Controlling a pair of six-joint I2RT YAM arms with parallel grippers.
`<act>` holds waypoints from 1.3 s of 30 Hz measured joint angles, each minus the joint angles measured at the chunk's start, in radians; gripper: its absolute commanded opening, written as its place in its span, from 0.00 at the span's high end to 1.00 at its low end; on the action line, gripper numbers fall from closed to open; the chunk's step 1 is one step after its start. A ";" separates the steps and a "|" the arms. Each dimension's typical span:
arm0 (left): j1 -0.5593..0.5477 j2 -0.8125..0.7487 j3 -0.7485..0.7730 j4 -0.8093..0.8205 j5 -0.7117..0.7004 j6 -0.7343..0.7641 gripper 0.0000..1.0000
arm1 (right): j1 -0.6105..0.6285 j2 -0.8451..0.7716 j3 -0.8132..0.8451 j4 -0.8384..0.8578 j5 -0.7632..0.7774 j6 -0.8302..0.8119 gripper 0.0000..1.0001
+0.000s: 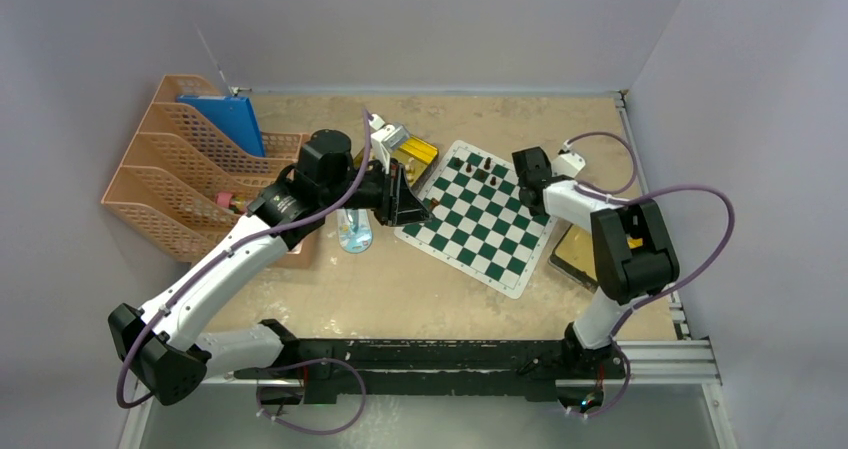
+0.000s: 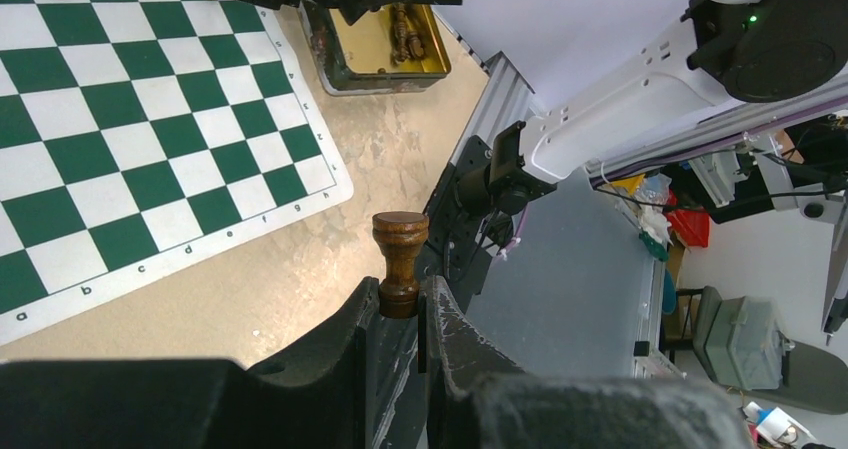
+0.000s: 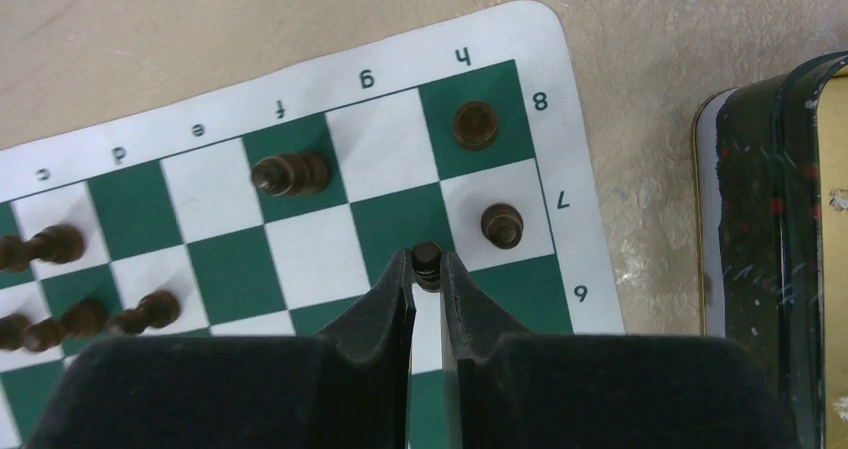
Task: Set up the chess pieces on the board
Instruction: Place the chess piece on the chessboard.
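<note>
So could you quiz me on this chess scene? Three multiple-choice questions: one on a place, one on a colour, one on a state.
1. The corner piece on the board stands on:
A) h8
B) f6
C) d7

2. The board's dark squares are:
A) black
B) green
C) red

3. The left gripper is:
A) open and empty
B) out of view
C) shut on a brown piece

Answers:
1 A: it sits in the square by the printed h and 8.
2 B: the checks are green and white.
3 C: it clamps the piece's head.
</note>
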 measured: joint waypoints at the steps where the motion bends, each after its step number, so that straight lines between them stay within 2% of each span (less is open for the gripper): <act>1: 0.000 0.000 0.000 0.000 0.000 0.000 1.00 | 0.000 0.014 0.002 0.002 0.010 0.003 0.99; 20: 0.000 0.004 0.000 -0.021 -0.007 0.000 1.00 | 0.000 0.047 0.019 0.059 0.048 0.003 0.97; 32: 0.000 0.015 0.000 -0.021 -0.007 0.000 1.00 | 0.000 0.072 0.025 0.074 0.072 0.001 0.87; 39: 0.000 0.029 0.000 -0.019 -0.006 0.000 1.00 | 0.001 0.071 0.025 0.073 0.072 -0.003 0.84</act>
